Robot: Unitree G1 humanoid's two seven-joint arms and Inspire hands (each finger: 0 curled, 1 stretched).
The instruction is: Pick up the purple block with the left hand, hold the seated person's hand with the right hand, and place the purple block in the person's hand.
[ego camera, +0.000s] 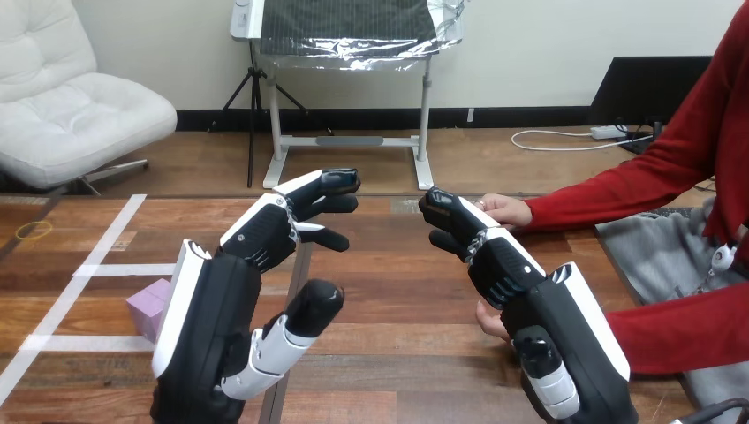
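Status: purple block point(148, 305) on surface point(397, 283) beside left hand point(212, 318) | left hand raised, fingers loose, empty | right hand point(565, 322) fingers straight, between person's far hand point(505, 210) and near hand point(488, 320).

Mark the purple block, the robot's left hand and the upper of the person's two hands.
purple block point(148, 306): head view, on its visible face.
left hand point(216, 305): head view, on its black body below the fingers.
person's upper hand point(508, 210): head view, on the bare part past the sleeve.

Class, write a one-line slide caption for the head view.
Left hand and right hand raised open over the table; purple block lies at left, person's hands at right.
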